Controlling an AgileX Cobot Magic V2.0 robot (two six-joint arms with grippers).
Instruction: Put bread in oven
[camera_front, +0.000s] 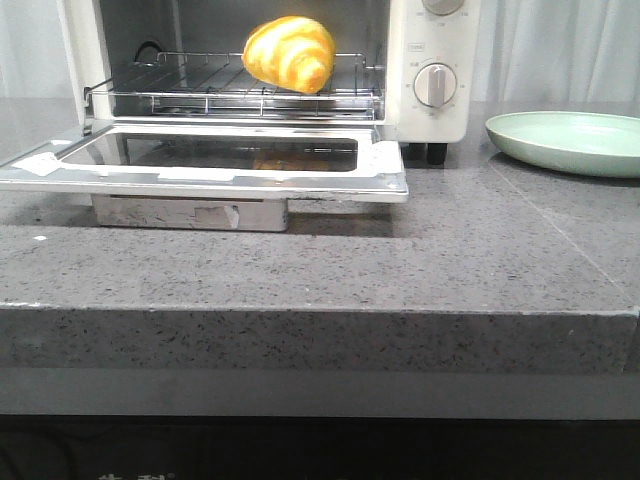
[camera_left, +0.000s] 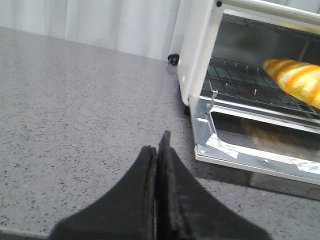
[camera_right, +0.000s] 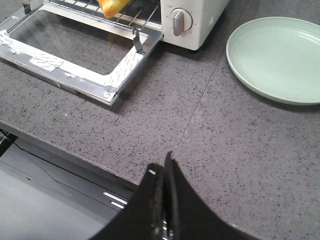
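bread (camera_front: 289, 53) on oven (camera_front: 430, 60) rack, door down | left gripper (camera_left: 158, 150) clenched empty | right gripper (camera_right: 164, 167) clenched empty | roll looks light, glossy-slick; pinch across middle | plate (camera_front: 570, 140) bare

No text on the oven (camera_front: 430, 70) or elsewhere is legible.

Right hand (camera_right: 164, 172) high over grey speckled counter (camera_right: 200, 125), black fingers pressed together, holding nothing. Oven (camera_right: 192, 22) beyond, door (camera_right: 75, 55) dropped flat, glass showing counter beneath, white tape patches on frame. Bread (camera_right: 112, 6) partly visible on wire rack (camera_right: 135, 15), mostly cut off by frame edge. One dial (camera_right: 179, 21) on cream panel. Pale green plate (camera_right: 276, 57) beside oven, apart from it, bare.
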